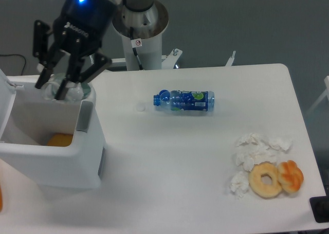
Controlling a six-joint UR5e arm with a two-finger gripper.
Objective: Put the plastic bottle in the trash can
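While its end effector (60, 87) grips the plastic bottle (66, 90) between dark fingers, the arm hangs over the far rim of the trash can (56, 162), the clear bottle held just above the open bin. An orange object (60, 140) lies inside the trash can. To the right of the trash can, on the table (169, 167), rest a small white cap (140, 107) and a blue-labelled bottle (184, 101) on its side; farther right sit crumpled tissues (254, 151) and two doughnuts (276, 178).
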